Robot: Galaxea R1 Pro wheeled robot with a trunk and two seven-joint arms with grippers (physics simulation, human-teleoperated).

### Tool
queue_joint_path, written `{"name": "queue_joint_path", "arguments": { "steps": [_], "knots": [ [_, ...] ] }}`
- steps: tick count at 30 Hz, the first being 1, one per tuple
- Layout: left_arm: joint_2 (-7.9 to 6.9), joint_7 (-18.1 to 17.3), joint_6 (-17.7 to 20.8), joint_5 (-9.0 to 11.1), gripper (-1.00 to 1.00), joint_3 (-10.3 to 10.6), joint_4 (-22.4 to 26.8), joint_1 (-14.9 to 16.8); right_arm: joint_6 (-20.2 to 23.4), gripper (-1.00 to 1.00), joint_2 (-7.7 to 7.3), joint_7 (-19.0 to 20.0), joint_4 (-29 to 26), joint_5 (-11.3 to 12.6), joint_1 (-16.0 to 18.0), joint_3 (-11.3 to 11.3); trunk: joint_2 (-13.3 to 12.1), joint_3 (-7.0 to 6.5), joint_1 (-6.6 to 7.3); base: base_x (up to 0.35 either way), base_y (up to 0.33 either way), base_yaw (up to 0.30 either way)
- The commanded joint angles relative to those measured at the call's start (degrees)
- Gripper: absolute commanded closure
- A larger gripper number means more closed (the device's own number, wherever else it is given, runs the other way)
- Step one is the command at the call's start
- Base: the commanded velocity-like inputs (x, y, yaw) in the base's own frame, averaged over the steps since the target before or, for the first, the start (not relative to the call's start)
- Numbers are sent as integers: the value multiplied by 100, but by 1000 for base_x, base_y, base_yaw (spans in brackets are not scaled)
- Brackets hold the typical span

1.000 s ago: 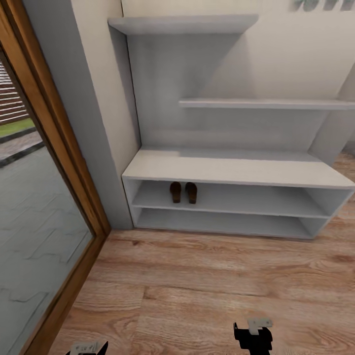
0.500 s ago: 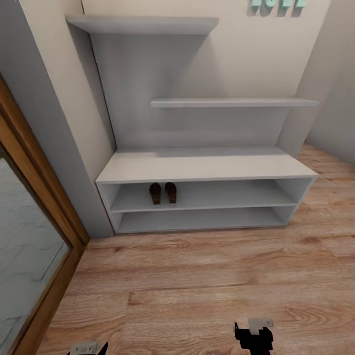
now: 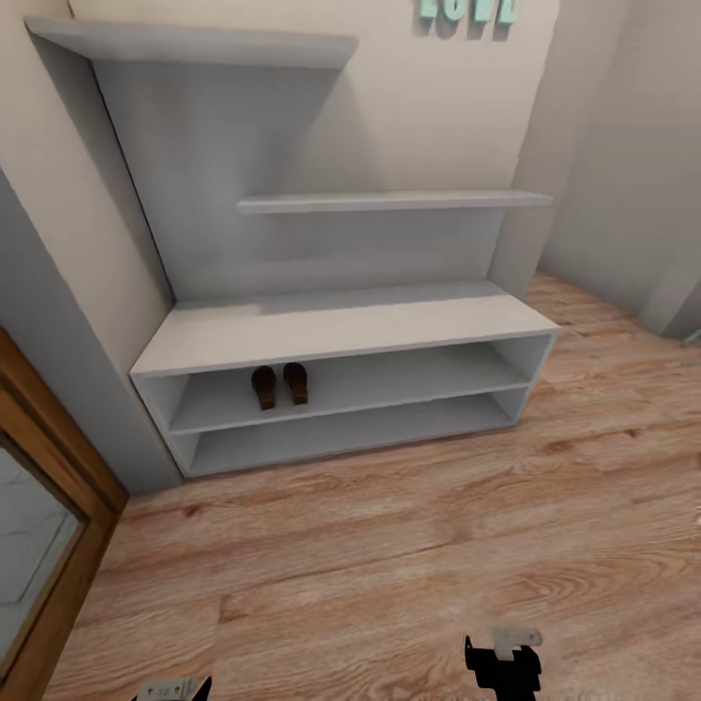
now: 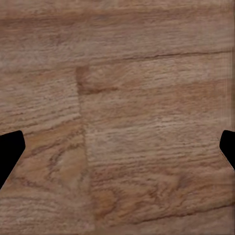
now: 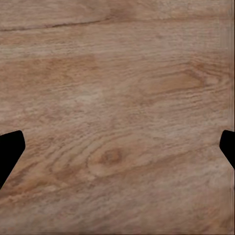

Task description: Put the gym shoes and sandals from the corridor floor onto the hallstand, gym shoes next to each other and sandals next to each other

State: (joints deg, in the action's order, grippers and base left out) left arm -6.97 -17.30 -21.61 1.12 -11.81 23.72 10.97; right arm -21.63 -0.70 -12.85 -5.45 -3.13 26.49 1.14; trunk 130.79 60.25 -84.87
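Sandals (image 3: pixel 279 386) paired on hallstand (image 3: pixel 341 331) upper shelf, 11 o'clock; your left end effector (image 4: pixel 117 147) and right end effector (image 5: pixel 117 147) are spread, empty, over the floor (image 3: pixel 389 555).

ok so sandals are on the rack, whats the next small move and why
Probably keep turning the base to look for the gym shoes: the sandals already sit side by side on the rack's upper shelf, and both grippers, left and right, hang open over bare floor.
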Motion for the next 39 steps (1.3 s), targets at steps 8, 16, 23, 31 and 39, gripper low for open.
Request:
{"name": "queue_joint_path", "arguments": {
  "steps": [8, 16, 23, 31, 39],
  "knots": [
    [18, 325, -14, 11, -100, -36, -8, 2, -56, -100, 0, -34, 11, 3, 5, -4, 2, 4, 1, 0, 0, -297],
    [28, 408, -18, 12, -100, -28, -8, 2, -145, -100, 7, -34, 17, 139, 4, -6, 2, 4, 1, 0, 0, -210],
    [36, 411, -18, 11, -100, -24, -8, 2, -148, -100, 8, -40, 17, 145, 5, -1, 2, 4, 1, 0, 0, -26],
    [29, 411, -26, 11, -100, -23, -8, 2, -149, -100, 12, -42, 17, 146, 5, 0, 2, 4, 1, 0, 0, -2],
    [22, 411, -27, 11, -100, -23, -8, 2, -149, -100, 17, -43, 17, 146, 5, 0, 2, 4, 1, 0, 0, -117]
  ]
}}
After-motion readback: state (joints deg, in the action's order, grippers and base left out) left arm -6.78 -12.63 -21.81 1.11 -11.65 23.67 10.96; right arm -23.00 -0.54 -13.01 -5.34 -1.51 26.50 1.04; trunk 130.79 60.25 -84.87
